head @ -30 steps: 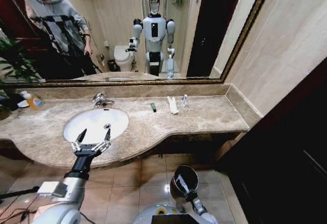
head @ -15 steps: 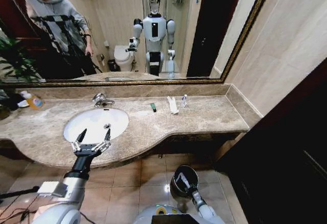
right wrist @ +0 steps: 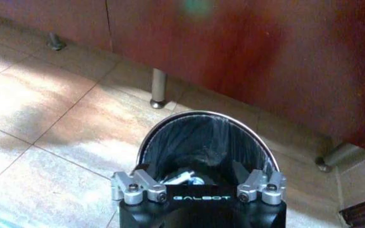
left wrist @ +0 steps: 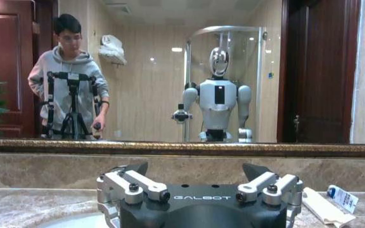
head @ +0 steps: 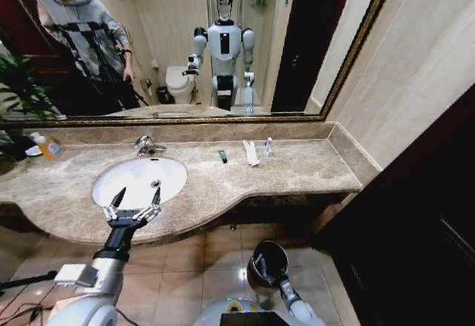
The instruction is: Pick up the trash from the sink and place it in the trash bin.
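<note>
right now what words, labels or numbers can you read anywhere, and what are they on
"GALBOT": on the black body of the left hand, in its wrist view.
"GALBOT": on the black body of the right hand, over the trash bin.
Blue-and-white sachet on the counter: print too small to read.
Bottle of orange liquid: label unreadable.

I see a white sink (head: pixel 139 180) set in beige-brown veined marble. The trash bin (right wrist: pixel 205 142) is black-lined with a shiny metal rim.

Right hand (right wrist: pixel 198 176) fingertips inside bin (right wrist: pixel 169 142)
</note>
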Controlling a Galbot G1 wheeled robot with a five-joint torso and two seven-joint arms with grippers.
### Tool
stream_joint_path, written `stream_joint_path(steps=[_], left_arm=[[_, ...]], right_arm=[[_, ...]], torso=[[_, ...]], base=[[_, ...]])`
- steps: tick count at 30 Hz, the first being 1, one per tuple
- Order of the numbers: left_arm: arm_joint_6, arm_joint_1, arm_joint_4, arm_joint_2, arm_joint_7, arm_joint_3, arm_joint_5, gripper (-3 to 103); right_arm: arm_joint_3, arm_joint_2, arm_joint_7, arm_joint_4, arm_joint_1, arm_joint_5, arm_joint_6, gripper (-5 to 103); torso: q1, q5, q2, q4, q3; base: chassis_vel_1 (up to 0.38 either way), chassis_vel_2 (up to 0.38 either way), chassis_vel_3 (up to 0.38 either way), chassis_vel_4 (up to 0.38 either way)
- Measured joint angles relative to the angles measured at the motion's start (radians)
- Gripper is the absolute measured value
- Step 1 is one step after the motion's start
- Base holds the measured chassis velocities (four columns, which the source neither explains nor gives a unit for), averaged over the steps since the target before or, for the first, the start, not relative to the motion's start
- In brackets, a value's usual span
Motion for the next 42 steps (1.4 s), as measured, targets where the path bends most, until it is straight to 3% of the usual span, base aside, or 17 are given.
stream_joint_path(steps=[5,15,20,22,24,35,42], left_arm=[[0.0,0.0,0.0,0.0,0.0,0.0,0.0,100],[0.0,0.0,0.0,0.0,0.0,0.0,0.0,100],[0.0,0.0,0.0,0.0,0.0,0.0,0.0,100],[0.0,0.0,0.0,0.0,0.0,0.0,0.0,100],[0.0,0.0,0.0,0.0,0.0,0.0,0.0,100],[0.0,0.0,0.0,0.0,0.0,0.0,0.0,100],[0.0,0.0,0.0,0.0,0.0,0.0,0.0,100]], right_arm=[[0.0,0.005,-0.001,0.018,-0.023,0.001,0.0,99],[0.0,0.003,-0.002,0.096,-0.08,0.019,-0.001,100],[0.001,0.002,0.105,0.217,-0.138,0.002,0.012,100],[0.006,0.0,0.153,0.342,-0.188,0.012,0.015,100],[0.005,-0.008,0.175,0.53,-0.271,0.088,0.011,100],[0.008,-0.031,0.146,1.014,-0.521,0.168,-0.035,100],[0.006,-0.033,0.127,1.203,-0.586,0.184,-0.058,100]], torso=[[0.0,0.0,0.0,0.0,0.0],[0.0,0.0,0.0,0.0,0.0],[0.0,0.0001,0.0,0.0001,0.0],[0.0,0.0001,0.0,-0.0001,0.0],[0.0,0.0,0.0,0.0002,0.0],[0.0,-0.0001,0.0,-0.0001,0.0],[0.0,-0.0001,0.0,-0.0001,0.0]], base=[[0.0,0.0,0.0,0.0],[0.0,0.0,0.0,0.0],[0.0,0.0,0.0,0.0],[0.0,0.0,0.0,0.0],[0.0,0.0,0.0,0.0],[0.0,0.0,0.0,0.0],[0.0,0.0,0.0,0.0]])
